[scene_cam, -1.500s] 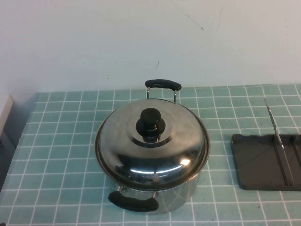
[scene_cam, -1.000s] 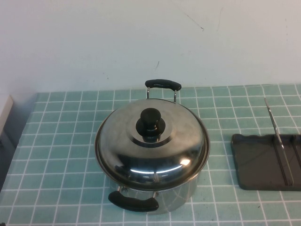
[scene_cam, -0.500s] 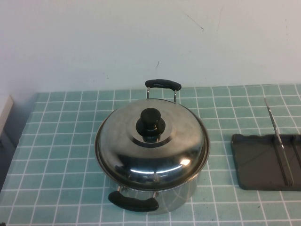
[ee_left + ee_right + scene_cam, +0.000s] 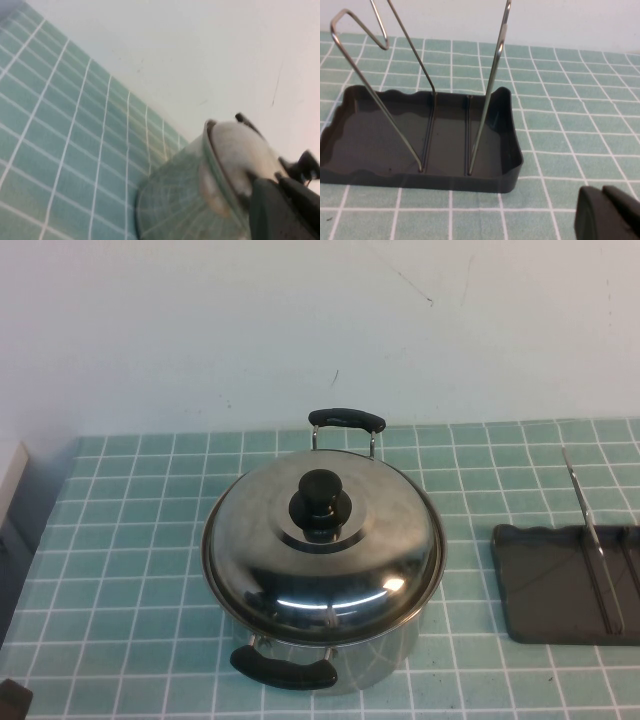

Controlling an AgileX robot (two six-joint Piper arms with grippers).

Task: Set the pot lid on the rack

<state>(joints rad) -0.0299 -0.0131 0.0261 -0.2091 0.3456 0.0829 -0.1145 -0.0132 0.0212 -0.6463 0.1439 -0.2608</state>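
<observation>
The pot lid [image 4: 325, 540], shiny steel with a black knob [image 4: 320, 502], sits closed on the steel pot [image 4: 385, 655] in the middle of the tiled table. The rack [image 4: 555, 585], a dark grey tray with thin wire dividers [image 4: 590, 530], lies at the right edge. A dark bit of my left gripper [image 4: 12, 698] shows at the near left corner, well away from the pot. In the left wrist view the left gripper [image 4: 277, 187] is shut and empty, facing the lid [image 4: 240, 150]. My right gripper [image 4: 602, 192] is shut and empty, just short of the rack [image 4: 420, 145].
The pot has two black handles, one far [image 4: 346, 420] and one near [image 4: 285, 670]. A white wall [image 4: 300, 320] rises behind the table. The table's left edge [image 4: 40, 530] drops off beside a pale object.
A dark part of my left gripper has come into the near left corner of the high view. The pot, lid and rack have not moved.
</observation>
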